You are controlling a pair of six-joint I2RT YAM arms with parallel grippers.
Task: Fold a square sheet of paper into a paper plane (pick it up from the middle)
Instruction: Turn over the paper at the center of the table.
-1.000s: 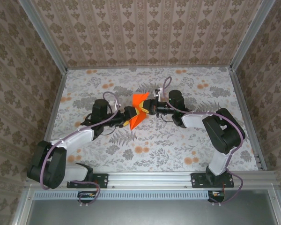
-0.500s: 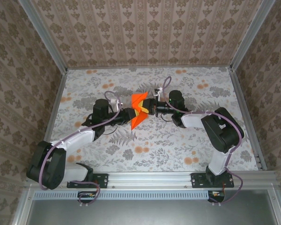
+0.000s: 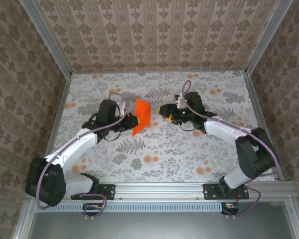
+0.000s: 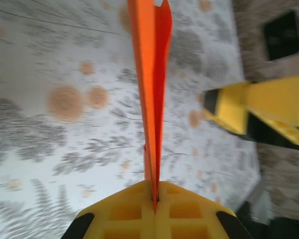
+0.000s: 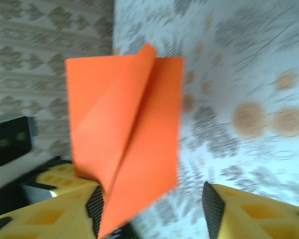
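Above the table (image 3: 189, 149), left fingers (image 4: 120, 215) clamped on folded orange sheet (image 4: 150, 89), right fingers (image 5: 254, 211) apart.

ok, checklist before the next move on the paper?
1. Left hand shut on the orange paper sheet: ok.
2. Right hand open, nothing between its fingers: ok.
3. Gap between right hand and sheet in the top view: ok.
4. Sheet lifted off the table: ok, as far as the wrist views show.
5. Creases sharp and layers lined up: cannot tell, both wrist views are blurred.
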